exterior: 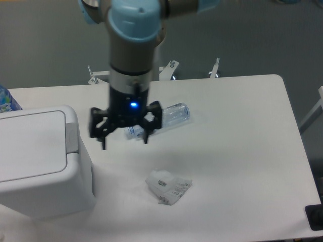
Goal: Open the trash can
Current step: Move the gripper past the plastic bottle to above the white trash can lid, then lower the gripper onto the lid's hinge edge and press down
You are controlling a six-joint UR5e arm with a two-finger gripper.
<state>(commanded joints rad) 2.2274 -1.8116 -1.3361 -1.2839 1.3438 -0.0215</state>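
The trash can (35, 161) is a large white boxy bin at the left edge of the table, its flat lid (30, 143) down. A small grey tab (72, 137) sits on the lid's right side. My gripper (125, 143) hangs open and empty above the table, just right of the can and about level with the tab. Its black fingers (103, 138) point down, spread apart. A blue light glows on the wrist.
A clear plastic bottle (169, 117) lies on its side right behind the gripper. A crumpled white wrapper (168, 185) lies on the white table (242, 151) in front. A blue-patterned object (7, 99) shows at the far left.
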